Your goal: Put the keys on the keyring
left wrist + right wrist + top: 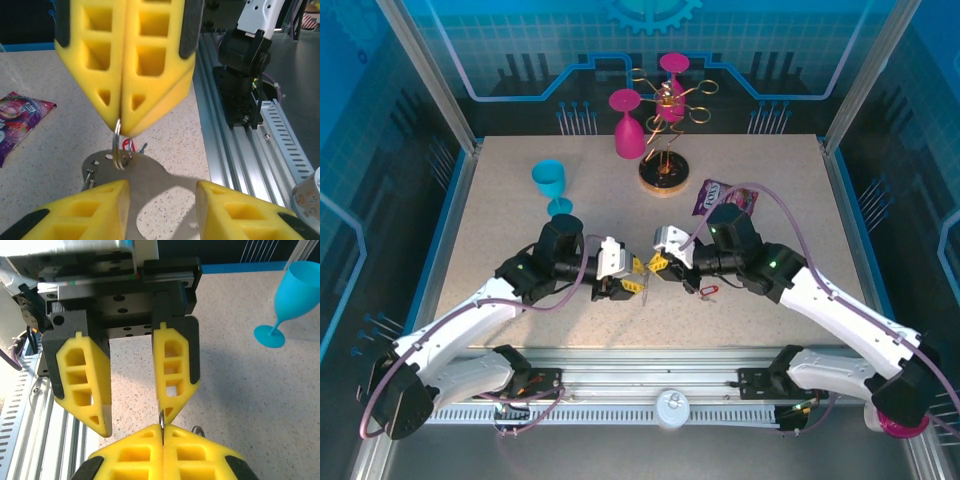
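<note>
Two end effectors meet: right end effector [120,131] pinches the keyring [118,147]; left end effector [135,427] spread.

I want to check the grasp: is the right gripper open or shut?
Shut. In the left wrist view the right gripper has its yellow fingers pressed together on a silver ring.

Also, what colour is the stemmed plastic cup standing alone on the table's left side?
Light blue stemmed plastic cup; top external view shows it best.
</note>
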